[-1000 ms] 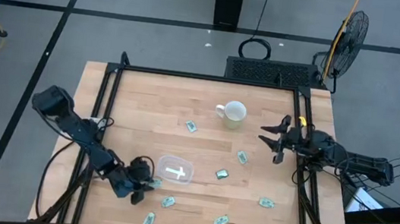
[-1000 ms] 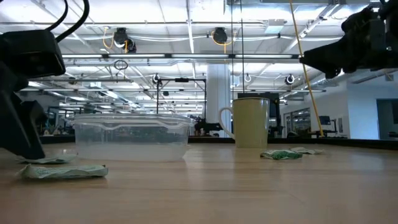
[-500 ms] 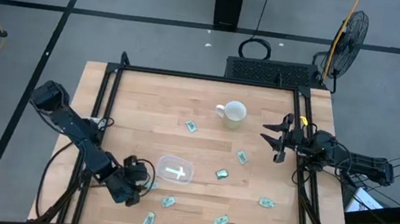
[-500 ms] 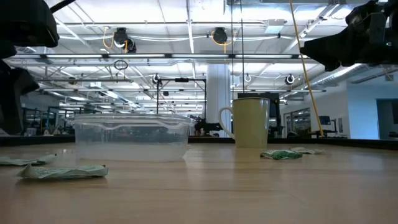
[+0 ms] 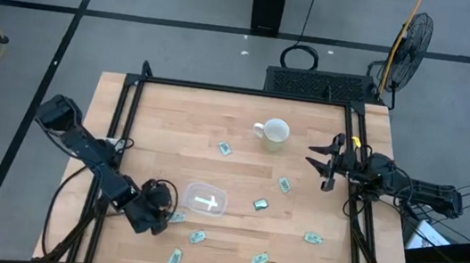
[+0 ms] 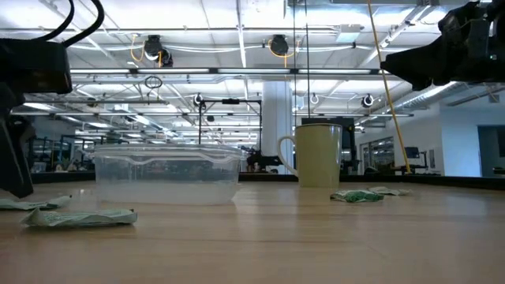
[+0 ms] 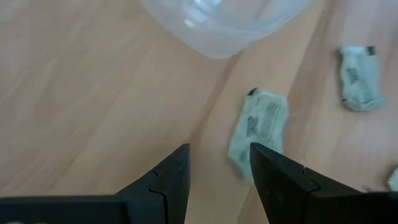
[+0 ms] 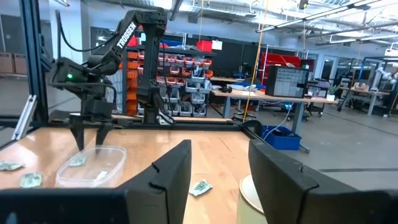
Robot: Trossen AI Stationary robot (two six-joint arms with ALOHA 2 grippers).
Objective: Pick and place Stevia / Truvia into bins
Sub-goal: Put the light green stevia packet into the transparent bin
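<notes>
Several pale green and white Stevia packets lie flat on the wooden table, among them one (image 5: 178,217) just beside my left gripper (image 5: 159,212), one (image 5: 197,236) nearer the near edge, and others (image 5: 260,205) (image 5: 225,148). The clear bin (image 5: 206,200) stands on the table with something white inside. My left gripper (image 7: 217,155) is open and low over the table, next to the bin (image 7: 224,25). A packet (image 7: 260,121) lies just past one fingertip; I cannot tell whether they touch. My right gripper (image 5: 321,164) waits open above the table's right side.
A white mug (image 5: 273,134) stands at the far middle of the table. Black frame rails (image 5: 130,110) run along the left, far and right edges. More packets (image 5: 313,238) (image 5: 260,260) lie toward the near right. Bare wood shows on the far left part.
My left gripper has risen off the table, shifted a little toward the table's left edge and come down again beside the bin. The packet beside my left gripper has also shifted a little toward that edge; the other packets and the bin have stayed where they were.
</notes>
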